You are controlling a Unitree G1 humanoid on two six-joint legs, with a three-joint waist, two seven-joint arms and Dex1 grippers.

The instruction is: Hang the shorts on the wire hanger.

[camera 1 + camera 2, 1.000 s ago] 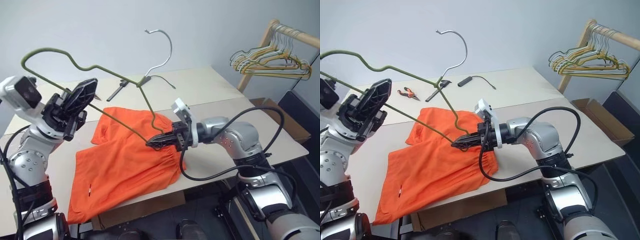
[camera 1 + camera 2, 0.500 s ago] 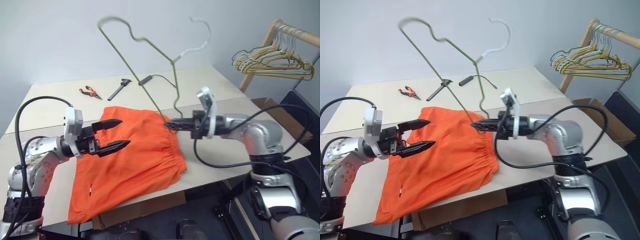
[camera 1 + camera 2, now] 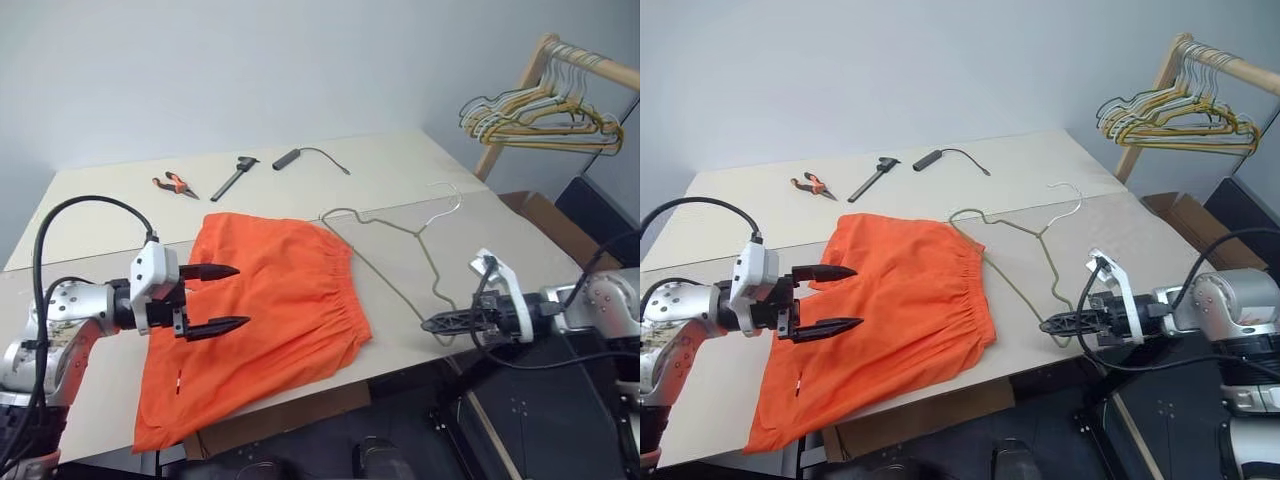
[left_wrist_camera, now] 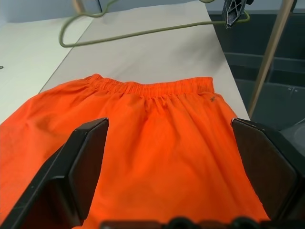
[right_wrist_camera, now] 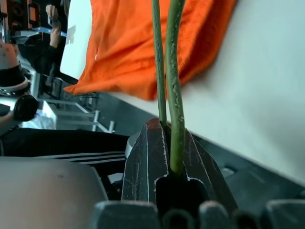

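While one pair of shorts (image 3: 270, 305) lies flat on the table (image 3: 400, 170), waistband toward the right, one wire hanger (image 3: 395, 245) lies beside it, hook pointing away. Right gripper (image 3: 428, 324) is clenched on the hanger's near corner at the table's edge. Left gripper (image 3: 228, 297) hangs spread wide over the shorts, grasping nothing.

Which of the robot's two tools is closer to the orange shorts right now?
Left. The left tool hovers open directly over the shorts. The right tool is off beside the table's near edge, apart from the shorts, shut on the wire hanger.
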